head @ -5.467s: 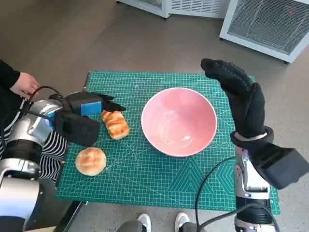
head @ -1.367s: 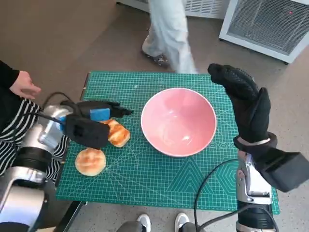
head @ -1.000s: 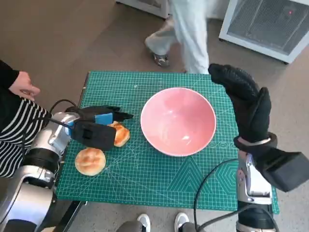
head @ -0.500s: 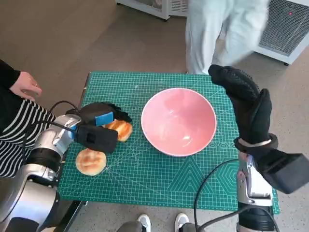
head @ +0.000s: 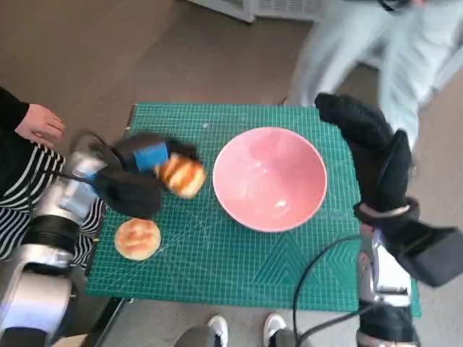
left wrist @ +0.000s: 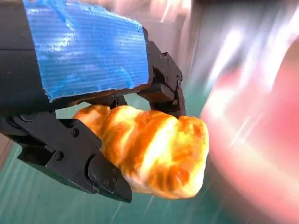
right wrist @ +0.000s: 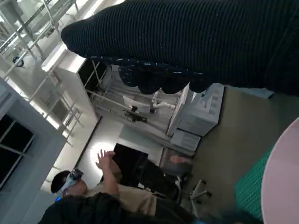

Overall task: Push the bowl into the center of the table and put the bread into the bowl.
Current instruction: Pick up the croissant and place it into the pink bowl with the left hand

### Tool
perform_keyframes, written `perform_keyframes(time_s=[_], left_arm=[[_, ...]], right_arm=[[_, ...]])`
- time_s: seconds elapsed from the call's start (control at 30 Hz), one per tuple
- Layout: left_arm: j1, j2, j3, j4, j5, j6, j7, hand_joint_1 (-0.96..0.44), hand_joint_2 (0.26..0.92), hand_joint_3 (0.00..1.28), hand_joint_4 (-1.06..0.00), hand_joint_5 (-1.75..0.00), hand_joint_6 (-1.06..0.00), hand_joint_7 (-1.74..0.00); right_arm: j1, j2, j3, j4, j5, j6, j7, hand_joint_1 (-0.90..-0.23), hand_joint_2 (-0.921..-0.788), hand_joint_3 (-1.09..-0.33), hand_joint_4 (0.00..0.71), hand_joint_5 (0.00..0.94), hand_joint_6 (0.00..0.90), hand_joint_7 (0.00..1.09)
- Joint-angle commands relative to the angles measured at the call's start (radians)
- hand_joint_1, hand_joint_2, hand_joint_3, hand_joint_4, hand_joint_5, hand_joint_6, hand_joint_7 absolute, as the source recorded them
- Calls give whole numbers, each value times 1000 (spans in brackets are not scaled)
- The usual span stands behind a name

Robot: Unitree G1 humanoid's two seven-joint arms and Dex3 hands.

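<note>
Got the bread (head: 181, 176) gripped in my left robot hand (head: 145, 163), lifted off the bench (head: 239, 278) at 9 o'clock of the bowl (head: 269, 178), ready to carry over the rim. Second bun (head: 137, 238) sits at 8 o'clock. My right robot hand (head: 376, 155) is open at 3 o'clock, raised beside the bowl.

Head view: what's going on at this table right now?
The left hand holds a long bread roll lifted beside the pink bowl, which sits empty near the middle of the green mat. A round bun lies on the mat. The right hand is raised beside the bowl, holding nothing.
</note>
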Motion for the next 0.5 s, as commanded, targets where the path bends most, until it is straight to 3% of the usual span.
perform_keyframes(time_s=[0.03,0.5], left_arm=[[-81,6,94,-172,-104,-15,-15,3,891,8,-834,-989,-741,-1066],[-135,-128,75,-321,-96,105,-28,3,887,4,-857,-938,-746,-1086]], right_arm=[[13,7,-3,20,3,7,-7,-716,-921,-685,151,1,17,517],[17,10,-5,16,9,7,-7,-709,-921,-684,154,2,21,512]])
